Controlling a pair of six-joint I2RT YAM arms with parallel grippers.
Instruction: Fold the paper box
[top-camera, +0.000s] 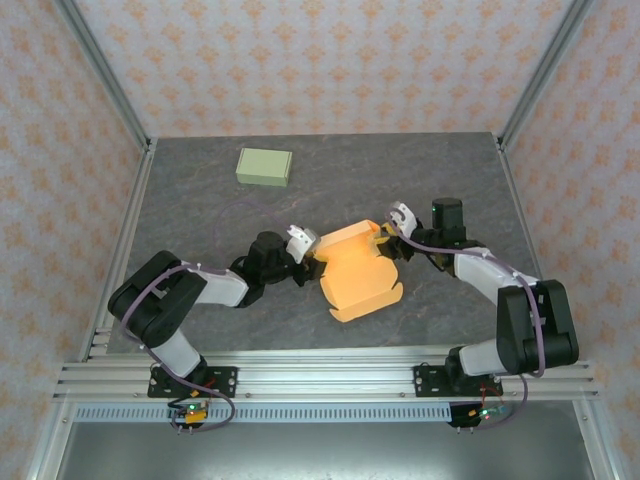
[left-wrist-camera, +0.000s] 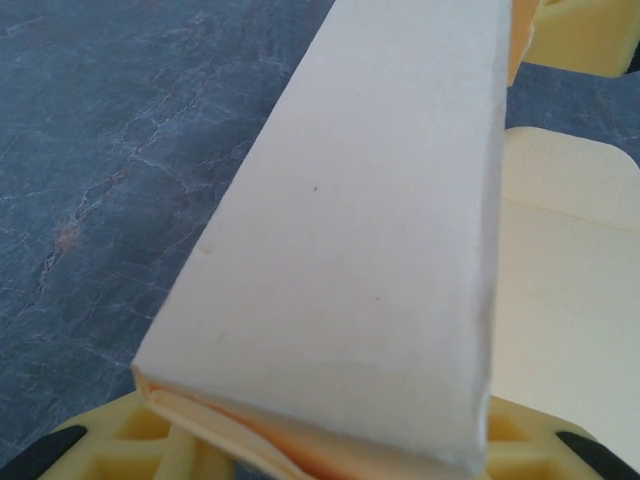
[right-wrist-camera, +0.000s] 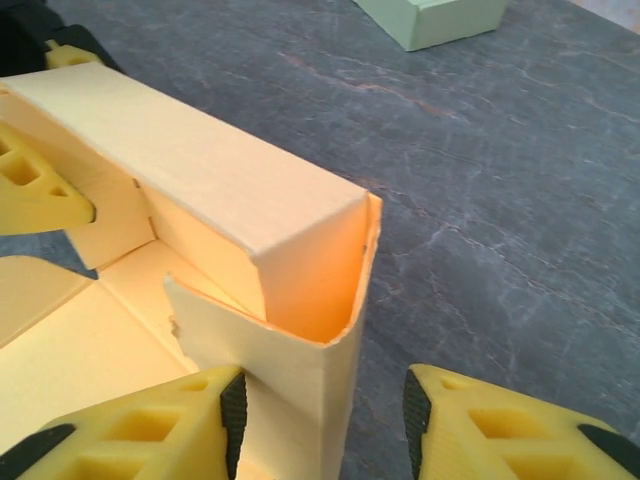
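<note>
Right wrist view: box (right-wrist-camera: 230, 190) corner stands between part-open fingers (right-wrist-camera: 150, 425) of the right gripper (right-wrist-camera: 320, 395), ungripped.
Left gripper (top-camera: 304, 240): clamps the box's far wall.

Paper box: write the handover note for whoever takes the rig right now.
Left gripper: shut on the paper box, clamping the left end of its doubled-over far wall.
Right gripper: open, straddling the flap at the far right corner; one finger touches it, the other is apart.
Box: mid-table, between the arms. A green box lies at the back.
Done: far wall folded over, one corner standing.
Left: tuck that corner, then raise the near walls, which seem flat.
</note>
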